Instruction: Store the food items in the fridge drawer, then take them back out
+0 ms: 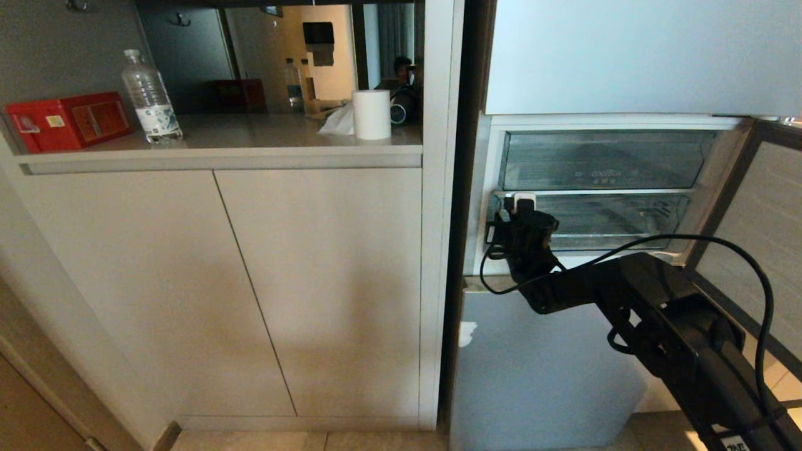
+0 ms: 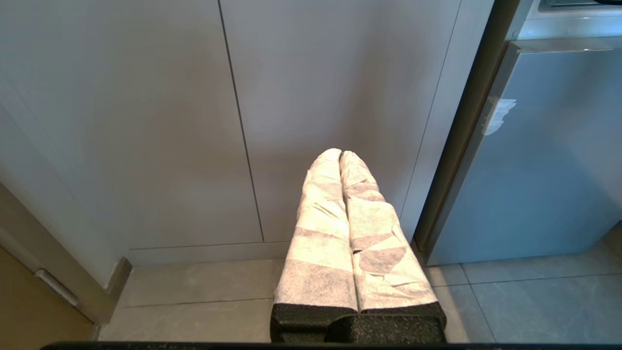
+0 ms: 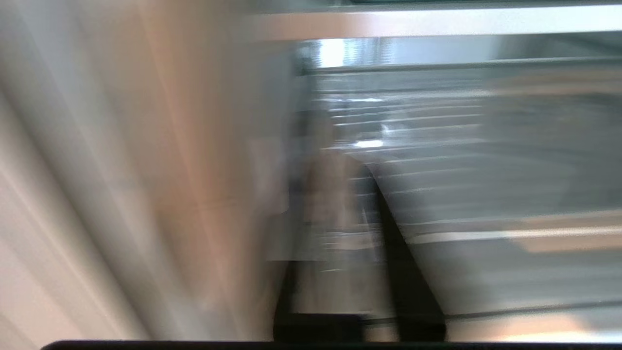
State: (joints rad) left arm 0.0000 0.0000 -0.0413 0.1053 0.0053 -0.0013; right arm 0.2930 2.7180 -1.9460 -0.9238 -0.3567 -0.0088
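While I watch from the head camera:
Right claw [image 1: 524, 202]: at the left end of the fridge drawer [image 1: 601, 219]; its grip I cannot tell.
Left claw [image 2: 340, 154]: pressed together, low beside the fridge.
Food: I see none.

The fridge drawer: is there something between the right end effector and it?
Nothing visible. The right end effector is already at the top left corner of the fridge drawer, with no object between them. Whether it grips the rim cannot be told.
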